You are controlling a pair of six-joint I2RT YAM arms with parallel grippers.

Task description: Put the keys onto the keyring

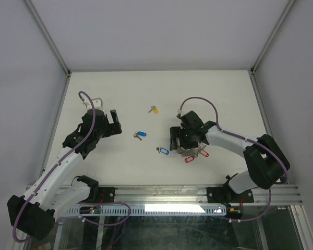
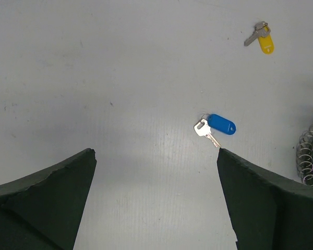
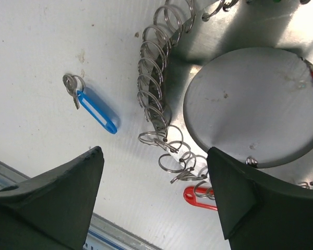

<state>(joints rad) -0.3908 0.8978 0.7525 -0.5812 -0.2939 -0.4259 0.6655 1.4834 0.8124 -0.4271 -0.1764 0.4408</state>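
Three loose keys lie on the white table: a yellow-tagged key (image 1: 154, 110) (image 2: 261, 37) farthest back, a blue-tagged key (image 1: 140, 135) (image 2: 215, 127) in the middle, and a second blue-tagged key (image 1: 163, 151) (image 3: 94, 107) just left of the keyring. The keyring (image 1: 189, 152) (image 3: 235, 28) is a wide flat silver ring fringed with small split rings (image 3: 154, 78) and red tags (image 3: 198, 197). My right gripper (image 1: 180, 138) (image 3: 154, 152) hovers open over its near-left edge, gripping nothing. My left gripper (image 1: 108, 122) (image 2: 155, 151) is open and empty, left of the middle blue key.
The keyring's coiled edge (image 2: 308, 156) shows at the far right of the left wrist view. A metal rail (image 1: 161, 194) (image 3: 115, 234) runs along the table's near edge, close below the keyring. White walls enclose the table on three sides.
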